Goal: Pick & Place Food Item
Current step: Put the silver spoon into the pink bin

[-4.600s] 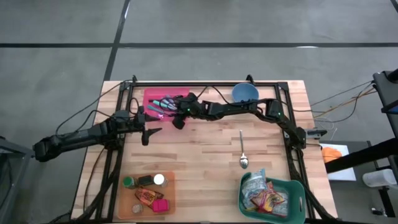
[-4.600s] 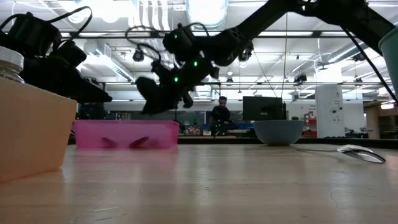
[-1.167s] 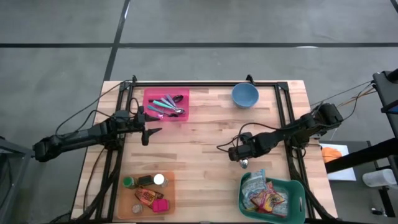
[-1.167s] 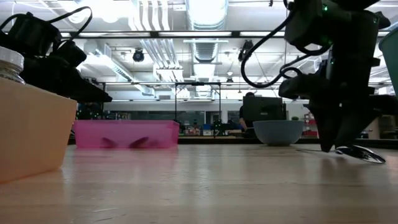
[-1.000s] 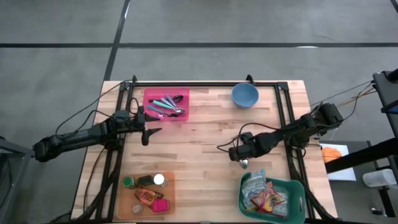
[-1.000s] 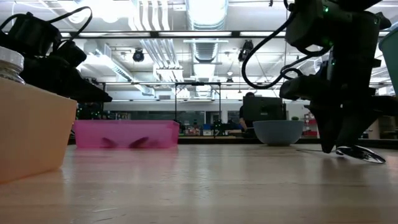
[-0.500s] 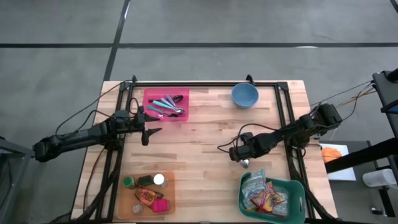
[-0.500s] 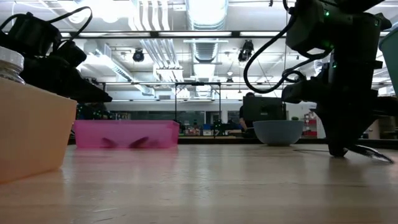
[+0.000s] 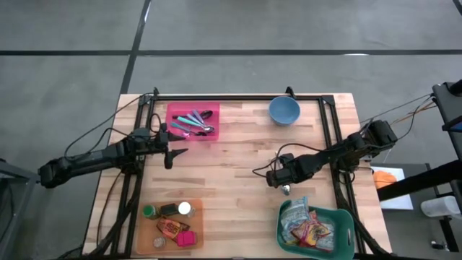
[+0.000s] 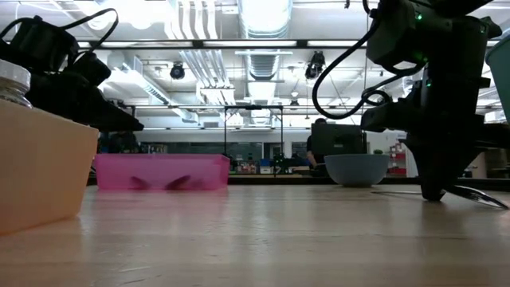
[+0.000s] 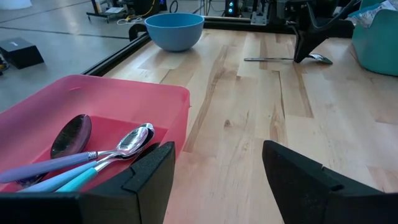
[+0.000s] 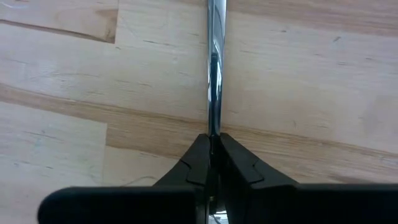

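Right gripper point(image 12: 211, 163) now pinched shut on spoon point(image 12: 214, 68) handle, closed within the last second; grasp made, lift next. Left gripper point(image 11: 214, 171) parted, idle.

The right gripper point(image 9: 283, 183) has swung from over the pink tray at the bench's far edge to the spoon point(image 12: 212, 65) near the right front. Its fingers point(image 12: 198, 163), apart a second ago, have closed on the spoon's handle.

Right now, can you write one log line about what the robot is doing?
right gripper: shut on silver metal spoon | spoon: lying on wooden table | left gripper: open, waiting beside pink plastic tray
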